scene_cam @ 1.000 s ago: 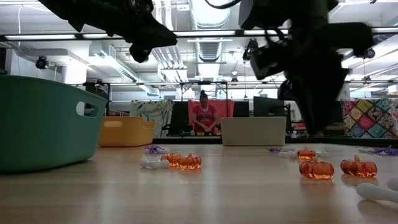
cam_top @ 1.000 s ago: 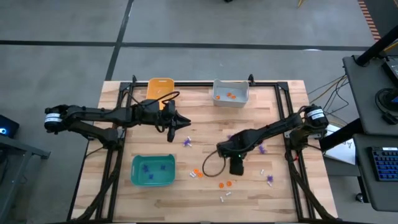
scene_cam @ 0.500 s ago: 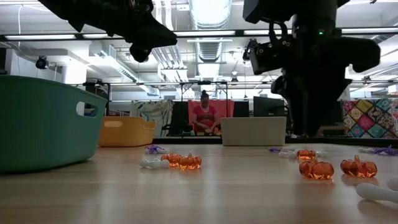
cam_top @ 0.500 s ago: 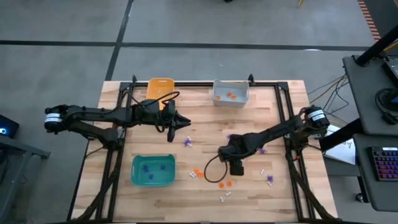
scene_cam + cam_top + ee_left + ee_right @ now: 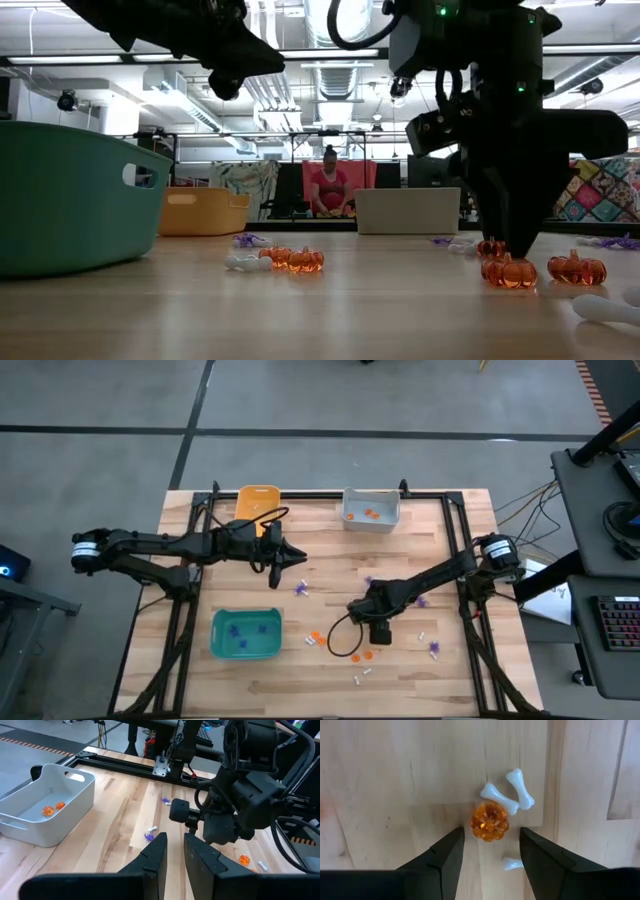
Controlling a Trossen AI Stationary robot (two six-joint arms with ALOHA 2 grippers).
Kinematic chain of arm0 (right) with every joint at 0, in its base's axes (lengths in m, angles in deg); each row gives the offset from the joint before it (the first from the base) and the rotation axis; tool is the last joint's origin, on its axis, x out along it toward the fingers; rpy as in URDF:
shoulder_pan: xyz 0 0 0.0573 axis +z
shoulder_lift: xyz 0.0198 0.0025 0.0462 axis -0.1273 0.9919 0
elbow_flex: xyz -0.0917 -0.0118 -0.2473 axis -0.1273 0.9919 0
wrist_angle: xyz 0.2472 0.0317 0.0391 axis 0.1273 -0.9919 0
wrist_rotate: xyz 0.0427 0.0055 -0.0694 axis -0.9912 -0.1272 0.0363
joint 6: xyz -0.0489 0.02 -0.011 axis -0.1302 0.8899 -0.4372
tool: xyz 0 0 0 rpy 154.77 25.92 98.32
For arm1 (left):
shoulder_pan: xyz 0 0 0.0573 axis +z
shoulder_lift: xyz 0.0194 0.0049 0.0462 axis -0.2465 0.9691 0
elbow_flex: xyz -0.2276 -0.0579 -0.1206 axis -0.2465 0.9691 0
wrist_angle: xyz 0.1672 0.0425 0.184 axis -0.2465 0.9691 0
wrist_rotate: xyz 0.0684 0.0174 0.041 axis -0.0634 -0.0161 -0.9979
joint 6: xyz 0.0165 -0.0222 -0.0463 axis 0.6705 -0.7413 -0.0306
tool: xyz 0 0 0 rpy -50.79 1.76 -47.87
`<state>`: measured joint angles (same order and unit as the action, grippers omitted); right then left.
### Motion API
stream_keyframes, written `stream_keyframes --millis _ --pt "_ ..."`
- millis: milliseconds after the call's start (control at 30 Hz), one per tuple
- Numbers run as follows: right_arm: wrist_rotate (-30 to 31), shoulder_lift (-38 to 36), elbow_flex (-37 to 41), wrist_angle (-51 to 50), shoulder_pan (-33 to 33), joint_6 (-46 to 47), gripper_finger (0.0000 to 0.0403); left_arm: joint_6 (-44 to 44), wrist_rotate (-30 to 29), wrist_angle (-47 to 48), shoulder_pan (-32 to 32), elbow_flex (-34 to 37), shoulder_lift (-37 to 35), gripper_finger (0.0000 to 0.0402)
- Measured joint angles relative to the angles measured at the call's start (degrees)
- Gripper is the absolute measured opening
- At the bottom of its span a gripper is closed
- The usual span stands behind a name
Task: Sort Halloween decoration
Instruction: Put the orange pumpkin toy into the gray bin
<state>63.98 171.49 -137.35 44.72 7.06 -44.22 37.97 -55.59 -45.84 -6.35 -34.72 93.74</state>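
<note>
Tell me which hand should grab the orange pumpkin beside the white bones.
Right. The right hand hangs open directly over the orange pumpkin, fingers either side. The left hand waits farther back, away from it.

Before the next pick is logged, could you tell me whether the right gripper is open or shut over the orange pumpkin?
Open. In the right wrist view the right gripper has its two fingers spread either side of the orange pumpkin, not touching it.

— What do the arms look like?
— Both are dark, slim and jointed, with pale bands at the shoulder ends. A black cable loops beside the right hand (image 5: pixel 379 632); the left hand (image 5: pixel 297 557) ends in two tapered black fingers.
</note>
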Motion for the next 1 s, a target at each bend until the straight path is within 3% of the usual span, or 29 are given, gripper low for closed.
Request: stream_keyframes --millis 1000 --pt "-0.13 0.36 -0.52 1.14 -0.02 2.07 0.0171 0.0 0.02 -0.02 0.0 0.0 0.0 0.0047"
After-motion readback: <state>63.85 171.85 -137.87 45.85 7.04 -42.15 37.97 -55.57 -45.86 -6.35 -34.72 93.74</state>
